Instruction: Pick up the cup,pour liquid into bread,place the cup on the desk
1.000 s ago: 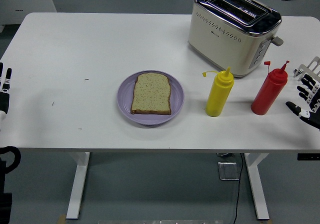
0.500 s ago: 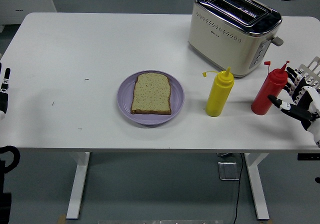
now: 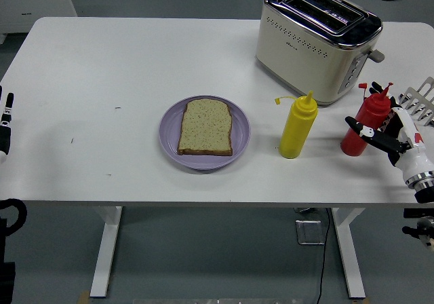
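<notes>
No cup shows; a red squeeze bottle (image 3: 357,139) and a yellow squeeze bottle (image 3: 298,127) stand right of centre. A slice of bread (image 3: 205,126) lies flat on a purple plate (image 3: 169,131) mid-table. My right hand (image 3: 381,124) reaches in from the right edge and is open. Its thumb lies across the front of the red bottle and its fingers (image 3: 400,122) spread along the bottle's right side. Whether it presses the bottle I cannot tell. My left hand (image 3: 6,122) rests at the left edge with straight fingers, holding nothing.
A cream toaster (image 3: 315,41) stands at the back right, just behind the two bottles. A white slotted object (image 3: 424,93) shows at the right edge behind my right hand. The table's near edge (image 3: 203,201) runs below the plate.
My right hand has moved left from the table's right edge up to the red bottle, and its thumb and fingers now flank it. The bottle, plate and left hand stay put.
</notes>
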Controlling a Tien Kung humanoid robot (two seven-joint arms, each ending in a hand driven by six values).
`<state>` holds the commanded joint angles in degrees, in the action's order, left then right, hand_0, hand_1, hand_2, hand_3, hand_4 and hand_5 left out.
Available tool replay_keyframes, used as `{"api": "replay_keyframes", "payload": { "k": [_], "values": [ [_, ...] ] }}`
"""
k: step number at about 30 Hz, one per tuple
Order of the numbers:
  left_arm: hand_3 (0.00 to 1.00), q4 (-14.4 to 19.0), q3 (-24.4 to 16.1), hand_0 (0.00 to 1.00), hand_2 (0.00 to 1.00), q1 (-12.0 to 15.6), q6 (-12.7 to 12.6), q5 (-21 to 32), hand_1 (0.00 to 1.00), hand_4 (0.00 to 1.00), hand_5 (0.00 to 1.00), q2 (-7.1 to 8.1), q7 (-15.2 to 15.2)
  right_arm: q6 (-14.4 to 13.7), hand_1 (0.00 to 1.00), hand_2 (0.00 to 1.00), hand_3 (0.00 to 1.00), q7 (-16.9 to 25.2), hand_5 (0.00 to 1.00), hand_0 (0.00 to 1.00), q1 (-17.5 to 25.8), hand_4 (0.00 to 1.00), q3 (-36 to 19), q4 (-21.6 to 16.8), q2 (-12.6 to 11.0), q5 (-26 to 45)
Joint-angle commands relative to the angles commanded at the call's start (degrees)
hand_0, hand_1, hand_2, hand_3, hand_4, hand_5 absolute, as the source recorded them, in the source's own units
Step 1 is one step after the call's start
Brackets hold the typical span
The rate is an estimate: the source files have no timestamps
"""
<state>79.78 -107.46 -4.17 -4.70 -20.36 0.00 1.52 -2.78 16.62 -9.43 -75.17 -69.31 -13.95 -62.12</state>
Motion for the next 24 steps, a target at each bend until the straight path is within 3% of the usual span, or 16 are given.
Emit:
{"api": "replay_keyframes", "payload": {
  "k": [6,7,12,13,18,19,24],
  "values": [
    [0.687,-0.1,0.1,0.785,0.732,0.1,0.0,0.0,0.743,0.566,0.998,0.0,0.0,-1.1,0.937,0.996,0.998,-0.3,0.193,0.977,-1.0,0.922,0.5,1.5,0.8,1.6],
    [0.686,-0.1,0.1,0.785,0.732,0.1,0.0,0.0,0.742,0.567,0.998,0.0,0.0,-1.6,0.863,0.899,0.998,-0.3,0.193,0.915,-1.1,0.915,0.6,1.6,0.9,1.9],
    [0.686,-0.1,0.2,0.785,0.732,0.2,-0.1,0.0,0.742,0.567,0.998,0.0,0.0,-2.7,0.863,0.899,0.998,-1.3,0.193,0.915,-1.5,0.915,1.5,2.0,1.1,3.2],
    [0.686,-0.1,0.3,0.783,0.732,0.3,-0.1,0.0,0.742,0.566,0.998,0.0,0.0,-2.8,0.793,0.793,0.931,-1.3,0.189,0.841,-1.6,0.905,1.6,2.0,1.1,3.4],
    [0.686,-0.1,0.4,0.783,0.732,0.4,-0.1,0.0,0.742,0.566,0.998,0.0,-0.1,-4.5,0.793,0.793,0.931,-1.0,0.189,0.841,-2.0,0.905,2.6,2.1,1.6,5.9],
    [0.686,-0.1,0.4,0.785,0.732,0.4,-0.1,0.0,0.742,0.566,0.998,0.0,-0.1,-5.0,0.7,0.673,0.809,-0.9,0.177,0.749,-2.2,0.89,2.8,2.1,1.7,6.7],
    [0.686,-0.1,0.3,0.785,0.732,0.4,-0.1,0.0,0.742,0.566,0.998,0.0,-0.1,-7.1,0.7,0.673,0.809,-0.6,0.177,0.749,-2.8,0.89,3.8,2.0,2.0,9.6]
  ]
}}
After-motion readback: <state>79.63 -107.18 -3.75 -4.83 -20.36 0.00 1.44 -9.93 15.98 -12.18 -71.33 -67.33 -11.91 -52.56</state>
